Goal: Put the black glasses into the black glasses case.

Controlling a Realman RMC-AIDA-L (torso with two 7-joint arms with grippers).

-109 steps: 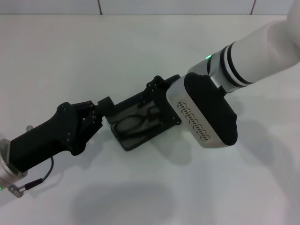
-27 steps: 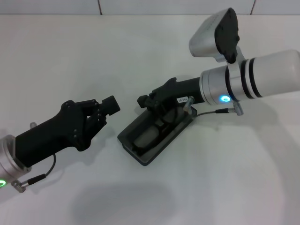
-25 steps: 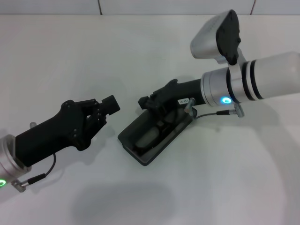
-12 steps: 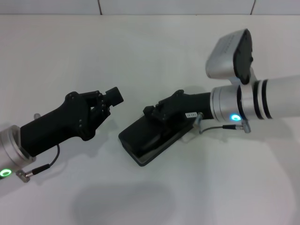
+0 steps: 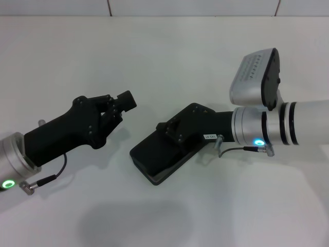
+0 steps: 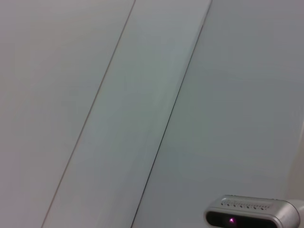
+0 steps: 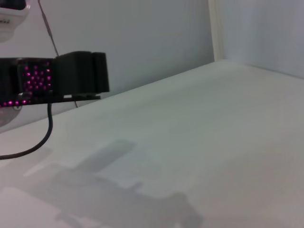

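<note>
The black glasses case [image 5: 156,160] lies slantwise in the middle of the white table with its lid down. The black glasses are hidden; none of them shows. My right gripper [image 5: 173,132] rests on the far end of the lid, and its arm reaches in from the right. My left gripper [image 5: 125,101] is shut and empty. It hangs above the table a short way left of the case and does not touch it. The wrist views show neither the case nor the glasses.
The white table [image 5: 169,56] stretches all around the case to a tiled wall at the back. The right wrist view shows my left gripper with pink lights on it. The left wrist view shows my right arm's silver camera housing [image 6: 251,218].
The case lid, open with the glasses lying inside, has come down shut under my right gripper. My left gripper has stayed shut and hardly moved.
</note>
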